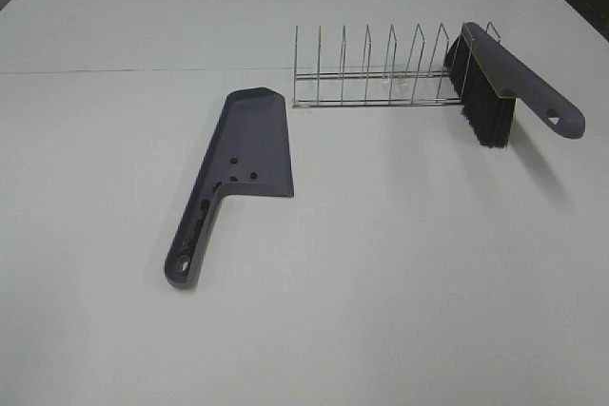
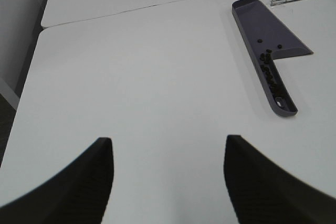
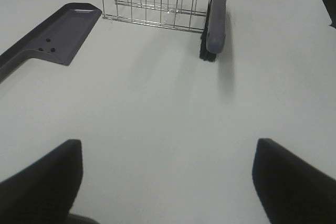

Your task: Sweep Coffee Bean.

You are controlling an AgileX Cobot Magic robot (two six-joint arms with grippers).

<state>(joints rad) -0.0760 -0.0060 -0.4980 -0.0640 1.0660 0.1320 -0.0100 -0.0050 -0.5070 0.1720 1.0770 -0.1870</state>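
Coffee beans (image 2: 268,65) lie in the grey dustpan (image 1: 249,145), clustered along its handle channel, apparently; all three views resolve some of them. Brush (image 1: 497,83) rests in the wire rack (image 1: 371,68). Both grippers' jaws stand apart.

The coffee beans (image 1: 221,181) are tiny dark brown-black ovals, all lying inside the grey dustpan (image 1: 249,145), which rests flat on the white table. A few sit loose and apart on the pan's flat blade near its narrow end (image 2: 269,45); three show there in the right wrist view (image 3: 46,45). The others are crowded in a line down the hollow handle channel (image 2: 268,69), touching one another, ending short of the hanging hole.
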